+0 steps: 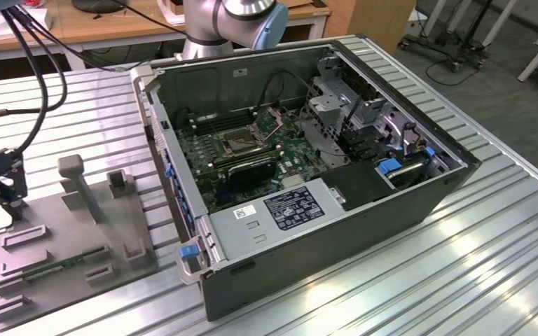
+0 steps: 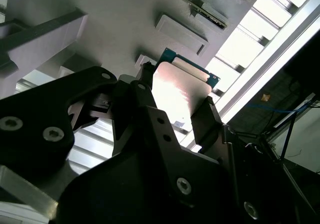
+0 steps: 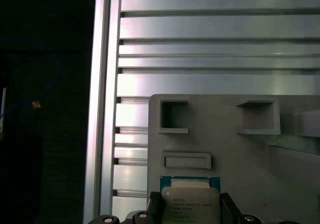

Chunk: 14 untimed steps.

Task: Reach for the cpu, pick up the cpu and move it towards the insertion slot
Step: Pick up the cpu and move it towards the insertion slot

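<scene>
Exterior view: the insertion slot [image 1: 241, 143] sits on the green board [image 1: 288, 150] inside the computer case [image 1: 344, 231]. The case's power supply bears a printed label [image 1: 291, 205]. A grey fixture plate [image 1: 64, 238] lies close beside the case, at the exterior view's left.

Second wrist view: the gripper [image 2: 177, 94] presses its black fingers [image 2: 207, 116] against opposite edges of the cpu [image 2: 182, 82], clamping it over the plate.

First wrist view: the cpu [image 3: 190, 201] has several lines of small print on its metal top, and it sits beside a rectangular recess [image 3: 187, 160].

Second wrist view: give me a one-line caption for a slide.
Claw closed on two opposite edges of the cpu, with the grey parts tray behind it.
</scene>
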Tool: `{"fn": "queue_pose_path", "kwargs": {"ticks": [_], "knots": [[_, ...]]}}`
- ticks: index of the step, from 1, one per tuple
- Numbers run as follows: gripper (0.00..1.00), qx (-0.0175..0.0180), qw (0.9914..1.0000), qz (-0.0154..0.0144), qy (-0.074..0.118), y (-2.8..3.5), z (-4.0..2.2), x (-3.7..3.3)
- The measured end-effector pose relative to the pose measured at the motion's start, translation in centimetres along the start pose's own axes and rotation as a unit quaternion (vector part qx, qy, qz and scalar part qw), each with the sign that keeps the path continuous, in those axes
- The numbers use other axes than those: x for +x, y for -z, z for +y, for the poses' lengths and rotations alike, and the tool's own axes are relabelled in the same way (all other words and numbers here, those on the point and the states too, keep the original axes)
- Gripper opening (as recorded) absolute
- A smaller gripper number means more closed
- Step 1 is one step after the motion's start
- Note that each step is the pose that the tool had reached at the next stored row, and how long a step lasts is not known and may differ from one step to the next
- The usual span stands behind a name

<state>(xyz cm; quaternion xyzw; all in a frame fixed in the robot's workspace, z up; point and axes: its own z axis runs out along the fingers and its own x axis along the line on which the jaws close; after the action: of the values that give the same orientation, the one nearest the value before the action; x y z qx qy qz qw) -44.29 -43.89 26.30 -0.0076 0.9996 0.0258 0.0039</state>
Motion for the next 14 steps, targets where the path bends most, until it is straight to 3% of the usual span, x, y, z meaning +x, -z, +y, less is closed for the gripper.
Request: {"fn": "queue_pose_path", "kwargs": {"ticks": [14], "knots": [[0.54, 0.0001, 1.00000, 0.0001, 0.000, 0.46, 0.02, 0.00]]}}
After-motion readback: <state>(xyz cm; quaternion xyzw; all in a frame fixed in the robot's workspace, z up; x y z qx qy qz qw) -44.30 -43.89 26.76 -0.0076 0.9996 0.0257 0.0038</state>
